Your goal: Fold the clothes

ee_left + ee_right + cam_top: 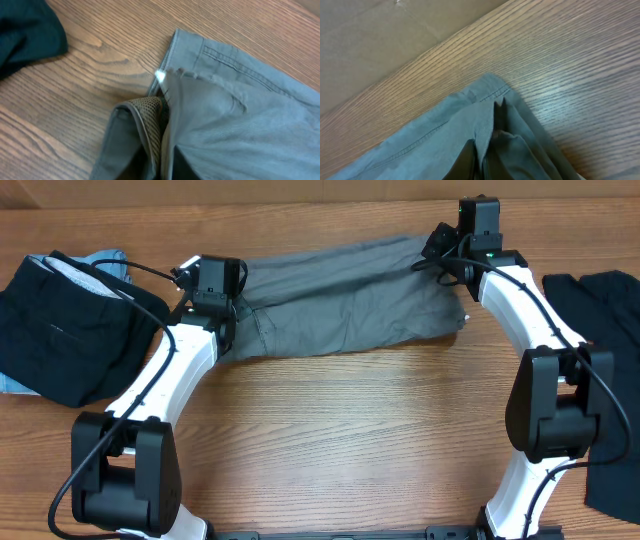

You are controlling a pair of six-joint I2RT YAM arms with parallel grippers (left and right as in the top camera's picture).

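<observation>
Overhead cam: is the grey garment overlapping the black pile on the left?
No, the grey garment lies apart from the black pile, with wood of the table showing between them.

No legible text, label, brand or number on the grey garment (pixel 340 295), black clothes (pixel 70 330) or table (pixel 350 440).

Table (pixel 350 430): light-brown wood grain, smooth, low satin sheen, and soft glare patches show on it in both wrist views. Grey garment (pixel 340 295): matt woven cloth, cotton-like, wrinkled, with stitched seams. Mesh lining (pixel 150 107) at its folded edge: open weave, olive, matt. Black garment (pixel 70 330) at left of the overhead frame and second black garment (pixel 610 380) at right: matt creased cloth. Light-blue garment (pixel 105 260), upper left: matt cloth. Arm shells (pixel 175 370): glossy white plastic. Joint housings (pixel 555 405): black, duller finish.
</observation>
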